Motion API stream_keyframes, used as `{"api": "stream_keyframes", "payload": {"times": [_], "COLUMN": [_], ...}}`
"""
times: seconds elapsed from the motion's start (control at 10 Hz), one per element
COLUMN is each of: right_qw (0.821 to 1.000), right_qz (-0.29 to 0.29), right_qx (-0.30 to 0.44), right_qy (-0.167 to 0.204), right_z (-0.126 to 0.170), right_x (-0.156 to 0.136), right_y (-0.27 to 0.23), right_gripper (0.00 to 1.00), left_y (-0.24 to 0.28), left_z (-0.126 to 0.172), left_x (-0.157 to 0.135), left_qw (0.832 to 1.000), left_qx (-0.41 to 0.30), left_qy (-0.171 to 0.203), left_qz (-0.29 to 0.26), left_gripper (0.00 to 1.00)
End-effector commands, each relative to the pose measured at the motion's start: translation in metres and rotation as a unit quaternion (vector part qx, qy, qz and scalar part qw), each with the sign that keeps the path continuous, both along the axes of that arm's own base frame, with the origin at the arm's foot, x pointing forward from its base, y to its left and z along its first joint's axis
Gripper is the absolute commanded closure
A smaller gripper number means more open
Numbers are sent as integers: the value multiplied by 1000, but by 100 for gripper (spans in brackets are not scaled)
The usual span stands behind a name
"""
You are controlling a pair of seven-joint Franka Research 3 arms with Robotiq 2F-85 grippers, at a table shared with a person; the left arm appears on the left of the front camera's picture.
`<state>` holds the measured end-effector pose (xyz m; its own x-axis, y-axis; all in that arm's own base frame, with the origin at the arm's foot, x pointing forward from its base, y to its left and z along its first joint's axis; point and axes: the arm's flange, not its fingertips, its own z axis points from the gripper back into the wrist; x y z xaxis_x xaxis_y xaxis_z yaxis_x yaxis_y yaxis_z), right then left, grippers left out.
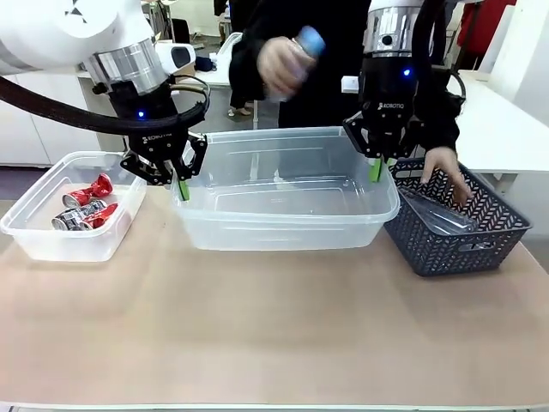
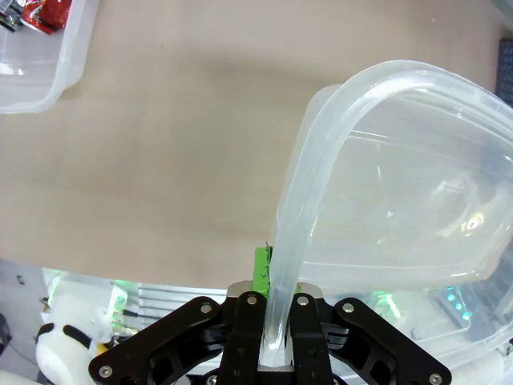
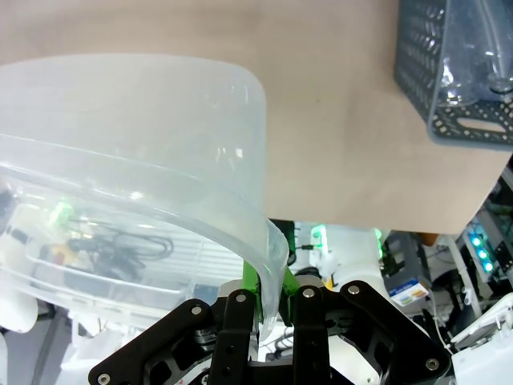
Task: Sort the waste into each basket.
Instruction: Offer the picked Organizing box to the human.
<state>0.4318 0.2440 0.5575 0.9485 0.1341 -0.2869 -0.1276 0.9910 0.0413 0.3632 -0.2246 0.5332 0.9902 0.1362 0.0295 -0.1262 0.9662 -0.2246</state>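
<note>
A large clear basket (image 1: 283, 230) is held up over the table by both my grippers, nothing inside it. My left gripper (image 1: 182, 184) is shut on its left rim (image 2: 321, 152), the rim pinched between the fingers of the gripper (image 2: 272, 321). My right gripper (image 1: 377, 168) is shut on the right rim (image 3: 200, 208), seen close up at the gripper (image 3: 268, 314). A smaller clear basket (image 1: 34, 233) at the left holds red-and-silver cans (image 1: 86, 206). Above the large basket a person's hand (image 1: 276, 69) holds a blue-capped bottle (image 1: 304, 45).
A dark grey herringbone basket (image 1: 467, 247) sits at the right with a clear bottle (image 1: 436, 211) in it; the person's other hand (image 1: 446, 170) reaches into it. The near half of the tan tabletop (image 1: 274, 335) is bare.
</note>
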Motion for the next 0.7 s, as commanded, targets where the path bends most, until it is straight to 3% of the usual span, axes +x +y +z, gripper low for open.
{"api": "stream_keyframes", "payload": {"times": [0.0, 0.6], "right_qw": [1000, 1000], "right_qz": [14, 14], "right_qx": [5, 5], "right_qy": [0, 0], "right_z": [5, 5], "right_x": [-3, -3], "right_y": [2, 2], "right_gripper": [94, 94], "left_y": [3, 3], "left_z": [1, 1], "left_x": [4, 4], "left_qw": [1000, 1000], "left_qx": [6, 6], "left_qy": [-6, -6], "left_qz": [17, 17], "left_gripper": [96, 96]}}
